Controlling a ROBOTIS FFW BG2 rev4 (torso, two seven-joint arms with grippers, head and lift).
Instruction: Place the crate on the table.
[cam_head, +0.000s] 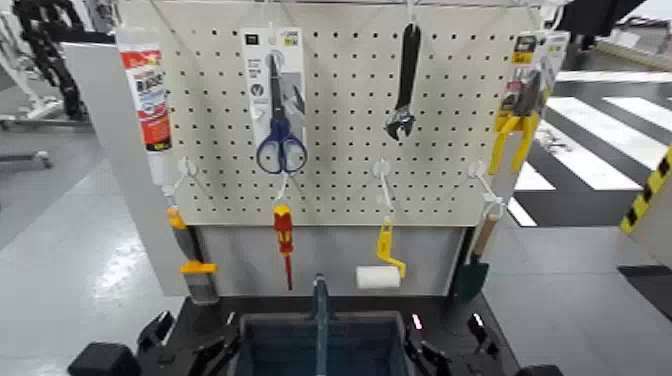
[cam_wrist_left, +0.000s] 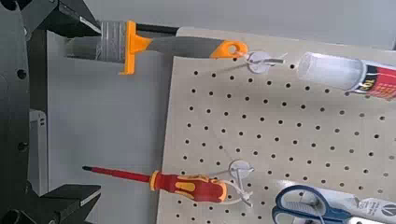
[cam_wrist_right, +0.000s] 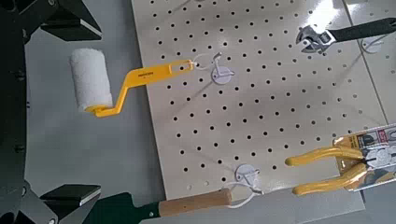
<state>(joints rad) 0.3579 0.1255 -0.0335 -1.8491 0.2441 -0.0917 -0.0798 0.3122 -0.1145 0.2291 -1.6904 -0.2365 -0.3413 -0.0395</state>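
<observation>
The dark blue-grey crate (cam_head: 320, 345) with its upright central handle shows at the bottom middle of the head view, over the black table (cam_head: 270, 305). Its lower part is cut off, so I cannot tell whether it rests on the table. My left gripper (cam_head: 185, 342) stands just left of the crate and my right gripper (cam_head: 455, 342) just right of it. In the left wrist view the left gripper (cam_wrist_left: 67, 110) is open, its fingertips (cam_wrist_left: 70, 19) far apart with only the backboard between them. The right gripper (cam_wrist_right: 65, 107) is open the same way. Neither wrist view shows the crate.
Behind the table stands a grey panel (cam_head: 330, 260) under a cream pegboard (cam_head: 340, 110). On the board hang scissors (cam_head: 280, 120), a wrench (cam_head: 404, 85), yellow pliers (cam_head: 520, 110), a sealant tube (cam_head: 148, 100), a red screwdriver (cam_head: 284, 240), a paint roller (cam_head: 380, 272) and a paintbrush (cam_head: 190, 260).
</observation>
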